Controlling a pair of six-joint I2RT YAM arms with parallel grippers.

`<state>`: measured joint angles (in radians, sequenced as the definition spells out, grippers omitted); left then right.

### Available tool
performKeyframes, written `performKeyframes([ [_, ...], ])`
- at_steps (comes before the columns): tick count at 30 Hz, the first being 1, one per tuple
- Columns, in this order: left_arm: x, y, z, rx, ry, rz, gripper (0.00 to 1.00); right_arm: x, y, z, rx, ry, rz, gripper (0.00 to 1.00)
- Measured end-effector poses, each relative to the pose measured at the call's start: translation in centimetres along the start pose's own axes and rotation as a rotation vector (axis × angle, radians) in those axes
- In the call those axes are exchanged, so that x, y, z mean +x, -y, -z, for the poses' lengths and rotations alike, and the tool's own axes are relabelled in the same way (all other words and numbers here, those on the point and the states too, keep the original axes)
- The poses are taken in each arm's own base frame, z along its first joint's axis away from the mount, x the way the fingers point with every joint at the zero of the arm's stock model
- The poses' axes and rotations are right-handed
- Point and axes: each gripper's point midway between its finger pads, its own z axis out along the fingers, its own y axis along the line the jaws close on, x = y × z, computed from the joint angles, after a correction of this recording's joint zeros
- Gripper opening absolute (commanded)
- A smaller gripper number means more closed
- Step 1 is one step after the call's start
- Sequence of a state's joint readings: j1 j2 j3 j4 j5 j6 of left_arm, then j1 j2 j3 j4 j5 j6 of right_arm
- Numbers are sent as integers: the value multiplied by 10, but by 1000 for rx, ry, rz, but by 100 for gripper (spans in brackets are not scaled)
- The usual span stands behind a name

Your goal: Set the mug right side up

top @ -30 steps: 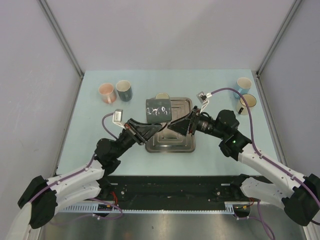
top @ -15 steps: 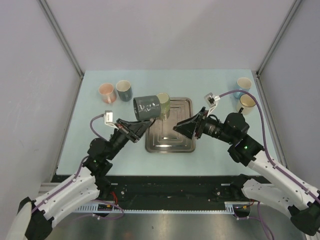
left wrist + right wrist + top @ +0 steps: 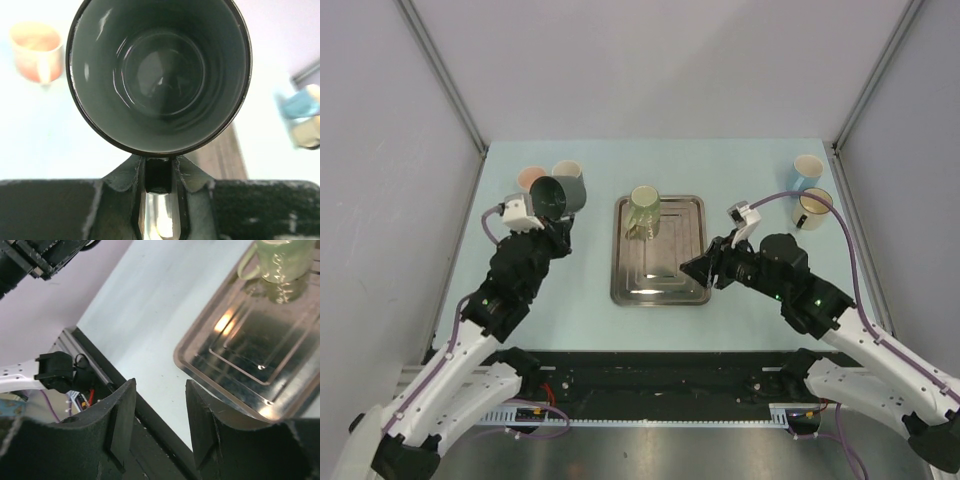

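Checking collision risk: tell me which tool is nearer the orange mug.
Left. The left tool, gripping the dark mug, hovers just beside the orange mug; the right tool sits beyond the tray.

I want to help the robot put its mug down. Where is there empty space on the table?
Bare: the front of the shiny metal tray, nearer than the pale green mug; the light blue table between the tray and the cream mug. Crowded: the back left, where the pink mug and grey mug stand beside the held dark mug.
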<state>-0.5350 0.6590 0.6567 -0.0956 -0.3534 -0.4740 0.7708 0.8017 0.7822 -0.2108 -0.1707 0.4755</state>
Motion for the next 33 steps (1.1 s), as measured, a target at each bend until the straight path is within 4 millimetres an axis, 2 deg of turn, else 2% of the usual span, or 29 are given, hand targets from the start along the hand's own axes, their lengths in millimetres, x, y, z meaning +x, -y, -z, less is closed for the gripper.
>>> performKeyframes([
  [4, 18, -40, -17, -173, -104, -80, 0, 2, 11, 6, 59, 0, 14, 49],
  [8, 48, -85, -33, -322, -255, -96, 0, 2, 16, 13, 88, 8, 24, 49],
  [11, 73, -109, -46, -389, -368, -88, 0, 2, 18, 18, 103, 10, 28, 49],
  [17, 104, -131, -62, -447, -506, -83, 0, 3, 23, 29, 136, 17, 33, 49],
  [23, 114, -158, -80, -509, -555, -85, 0, 8, 29, 32, 163, 1, 44, 50],
  [27, 127, -173, -88, -539, -593, -90, 0, 13, 34, 29, 177, -26, 55, 50],
  [33, 139, -181, -99, -549, -642, -110, 0, 19, 40, 25, 199, -53, 57, 50],
])
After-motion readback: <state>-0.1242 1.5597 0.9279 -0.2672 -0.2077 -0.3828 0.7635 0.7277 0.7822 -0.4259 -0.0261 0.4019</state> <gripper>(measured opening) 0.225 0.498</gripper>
